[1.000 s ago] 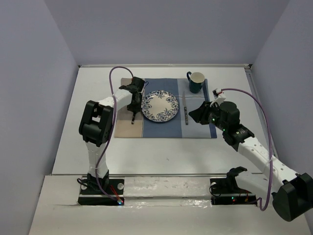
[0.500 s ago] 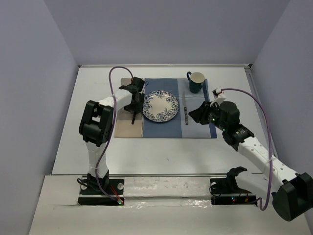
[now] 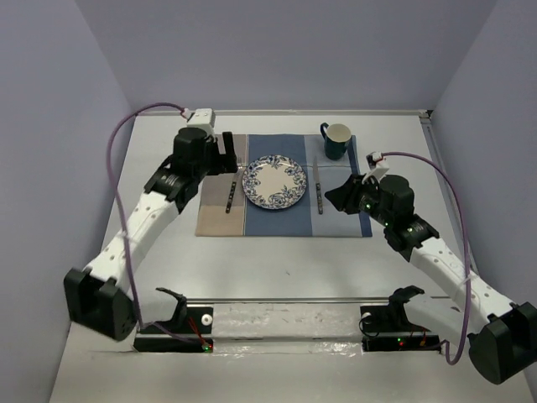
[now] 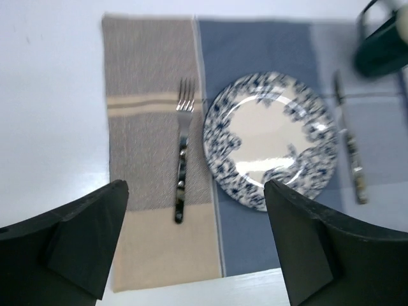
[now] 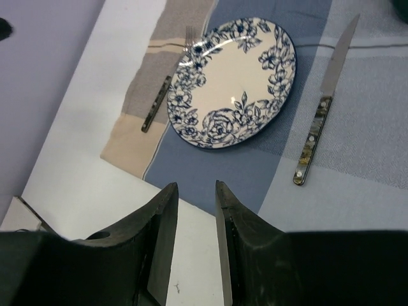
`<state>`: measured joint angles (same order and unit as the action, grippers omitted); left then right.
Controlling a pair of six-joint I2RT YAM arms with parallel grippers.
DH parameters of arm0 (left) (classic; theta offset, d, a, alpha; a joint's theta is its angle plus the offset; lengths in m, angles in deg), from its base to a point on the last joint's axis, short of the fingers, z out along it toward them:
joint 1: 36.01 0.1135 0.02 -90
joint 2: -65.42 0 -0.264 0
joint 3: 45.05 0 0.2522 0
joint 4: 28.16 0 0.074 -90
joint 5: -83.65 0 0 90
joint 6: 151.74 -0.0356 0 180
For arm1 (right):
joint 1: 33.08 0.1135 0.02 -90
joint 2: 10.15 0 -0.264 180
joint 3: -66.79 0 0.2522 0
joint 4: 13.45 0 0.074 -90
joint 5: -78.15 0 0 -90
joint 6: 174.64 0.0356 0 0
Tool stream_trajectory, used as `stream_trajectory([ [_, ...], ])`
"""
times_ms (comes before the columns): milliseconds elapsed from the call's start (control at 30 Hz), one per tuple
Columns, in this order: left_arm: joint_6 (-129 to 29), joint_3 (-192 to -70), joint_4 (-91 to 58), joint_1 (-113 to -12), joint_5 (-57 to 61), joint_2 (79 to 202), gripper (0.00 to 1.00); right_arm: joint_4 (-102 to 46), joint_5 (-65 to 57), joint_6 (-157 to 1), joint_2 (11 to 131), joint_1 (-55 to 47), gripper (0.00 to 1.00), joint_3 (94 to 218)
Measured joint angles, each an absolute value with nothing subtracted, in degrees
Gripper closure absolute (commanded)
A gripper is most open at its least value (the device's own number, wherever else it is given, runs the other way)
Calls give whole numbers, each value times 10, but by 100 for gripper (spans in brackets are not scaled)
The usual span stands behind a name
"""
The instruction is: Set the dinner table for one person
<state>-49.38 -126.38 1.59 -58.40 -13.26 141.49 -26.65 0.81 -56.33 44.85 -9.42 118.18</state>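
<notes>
The left jaws stood wide apart and empty above the tan left strip of the placemat [image 3: 277, 222], where the fork [image 4: 182, 172] lay, and touched nothing. The right jaws were parted by only a narrow gap with nothing between them, raised over the placemat's near right side by the knife [image 5: 317, 131]. Fork, plate [image 3: 274, 183], knife and mug [image 3: 336, 139] sat on the placemat, toward the far middle of the white tabletop [image 3: 277, 260].
</notes>
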Motion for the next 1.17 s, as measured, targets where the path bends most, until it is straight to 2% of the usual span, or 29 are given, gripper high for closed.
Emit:
stream_trajectory([
  [67,-493,-1240,-13,-584,-120,1340,1,-270,8,-567,426,-94,56,1182],
  [100,-492,-1221,-28,-584,-113,1303,1,-272,7,-569,408,-94,42,1182],
  [133,-492,-1204,-35,-584,-109,1264,1,-272,6,-571,393,-94,34,1182],
  [167,-492,-1191,-42,-584,-106,1237,1,-272,4,-573,372,-94,21,1182],
  [233,-492,-1149,-52,-584,-102,1175,1,-271,0,-573,339,-94,11,1182],
  [267,-492,-1129,-52,-584,-102,1145,1,-271,-3,-575,321,-94,2,1182],
  [300,-491,-1115,-54,-584,-102,1123,1,-270,-6,-574,311,-94,0,1182],
  [600,-492,-999,-103,-584,-113,925,1,-268,-53,-580,266,-94,0,1184],
  [900,-498,-967,-116,-584,-101,898,1,-328,-152,-619,227,-94,0,1221],
  [1167,-508,-967,-125,-584,-79,861,1,-328,-171,-619,198,-94,0,1232],
])
